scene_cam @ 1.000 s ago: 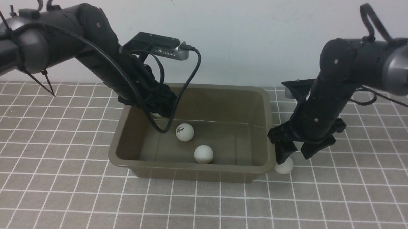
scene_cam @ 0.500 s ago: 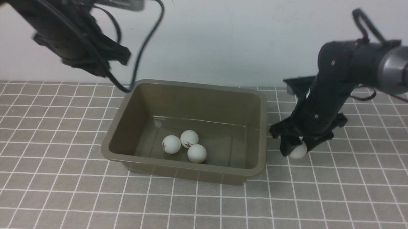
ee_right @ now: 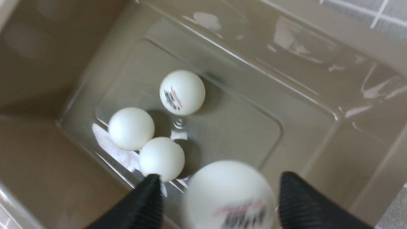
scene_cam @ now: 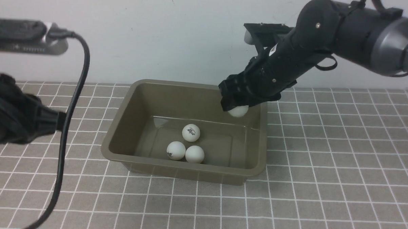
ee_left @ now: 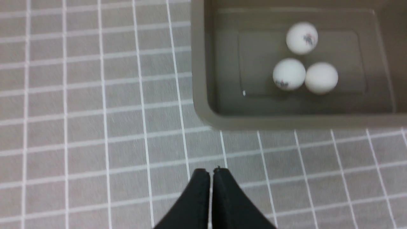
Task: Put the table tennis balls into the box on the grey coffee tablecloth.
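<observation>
In the front view the right pincer (scene_cam: pixel 238 102) hangs in the upper middle of the frame, over the far right corner of the box (scene_cam: pixel 185 171). A white table tennis ball (scene_cam: pixel 238 111) sits directly under its tips, above the inside of the box and clear of the floor. The right wrist view shows this ball large and blurred at the bottom centre, between the two black fingers (ee_right: pixel 295 197). The fingers are spread wider than the ball: a strip of box floor shows between the ball and one finger, while the other finger is just beside it, and whether they touch cannot be told. So the jaws stand apart and nothing is pinched. On the box floor lie three more balls (scene_cam: pixel 191 132), towards the lower left of the held-up ball in the front view. One with a dark logo sits alone, and a pair touching each other sits nearer the front wall. The box rests on the grey coffee tablecloth (scene_cam: pixel 324 166) in the middle of the frame. The left pincer (ee_left: pixel 211 171) is at the left edge of the front view, well apart from the box. In the left wrist view its two fingers are pressed together with nothing between them, over bare cloth, and the box corner with the three balls is at the upper right of that view.
</observation>
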